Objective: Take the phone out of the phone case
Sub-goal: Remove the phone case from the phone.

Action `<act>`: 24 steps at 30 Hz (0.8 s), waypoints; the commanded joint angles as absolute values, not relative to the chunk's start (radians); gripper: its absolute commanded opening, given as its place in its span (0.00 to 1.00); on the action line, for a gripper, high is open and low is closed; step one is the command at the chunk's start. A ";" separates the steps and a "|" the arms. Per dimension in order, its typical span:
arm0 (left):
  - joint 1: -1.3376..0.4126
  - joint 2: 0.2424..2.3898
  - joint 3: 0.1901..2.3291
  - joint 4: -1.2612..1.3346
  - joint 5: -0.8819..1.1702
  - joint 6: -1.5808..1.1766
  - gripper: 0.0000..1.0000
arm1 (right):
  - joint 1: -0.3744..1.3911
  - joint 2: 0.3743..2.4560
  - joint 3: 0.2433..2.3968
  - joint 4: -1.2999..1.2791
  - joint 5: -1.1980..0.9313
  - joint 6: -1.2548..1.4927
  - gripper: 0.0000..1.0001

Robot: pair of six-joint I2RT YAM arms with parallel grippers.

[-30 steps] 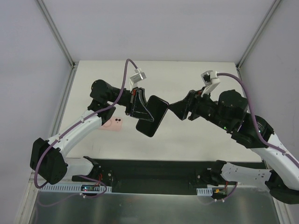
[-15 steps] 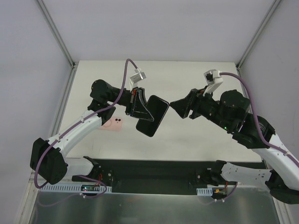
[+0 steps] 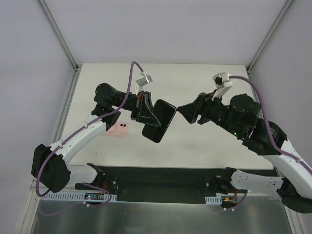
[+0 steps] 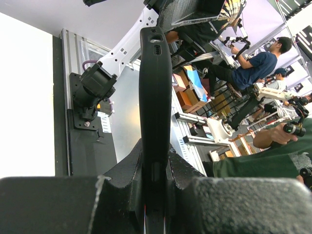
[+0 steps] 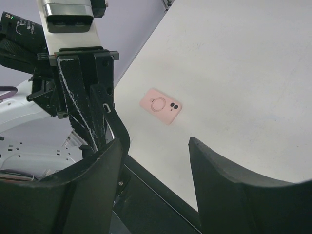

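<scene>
My left gripper (image 3: 146,114) is shut on a black phone-shaped slab (image 3: 160,121) and holds it tilted in the air over the middle of the table. In the left wrist view the slab (image 4: 155,97) stands edge-on between the fingers of the left gripper (image 4: 155,180). My right gripper (image 3: 183,113) is open and empty, just right of the slab's upper end. In the right wrist view the right gripper (image 5: 155,144) has its left finger beside the slab's rounded corner (image 5: 114,126). A pink phone case (image 3: 118,128) with a ring and camera holes lies flat on the table, also in the right wrist view (image 5: 161,106).
The white table (image 3: 204,78) has metal frame posts at its back corners. A black base strip (image 3: 161,178) with the arm mounts runs along the near edge. The left wrist view looks off the table toward benches and people.
My right gripper has stayed almost still beside the slab's upper end. The left gripper and the slab have stayed still.
</scene>
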State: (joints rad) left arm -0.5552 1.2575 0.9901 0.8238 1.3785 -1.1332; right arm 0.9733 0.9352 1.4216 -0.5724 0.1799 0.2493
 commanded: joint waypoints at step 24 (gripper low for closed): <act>-0.552 1.221 1.002 0.888 1.361 -1.114 0.00 | 0.983 0.957 1.443 -0.545 0.204 0.229 0.60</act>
